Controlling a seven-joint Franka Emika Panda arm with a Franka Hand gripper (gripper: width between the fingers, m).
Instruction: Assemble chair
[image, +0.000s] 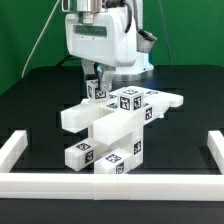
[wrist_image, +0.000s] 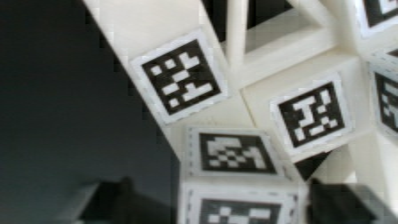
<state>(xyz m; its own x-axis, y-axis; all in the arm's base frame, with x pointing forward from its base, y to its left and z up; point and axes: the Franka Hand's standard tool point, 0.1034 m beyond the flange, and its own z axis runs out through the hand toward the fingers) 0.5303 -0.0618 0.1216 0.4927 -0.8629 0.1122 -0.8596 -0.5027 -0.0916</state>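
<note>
On the black table (image: 30, 110), the tool (image: 95, 85) opens at a chair (image: 115, 125) piece.

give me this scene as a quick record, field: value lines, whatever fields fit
scene: black table bounded by white border rails
arm: above the parts, gripper lowered onto the pile from above
gripper state: fingers seem to be opening at a tagged white piece at the top of the pile; hard to confirm
chair parts: chunky white tagged pieces clustered mid-table, stacked and touching, not a finished chair
wrist view: close-up of tagged white pieces, dark fingertips visible at the bottom edge
background: green backdrop
</note>
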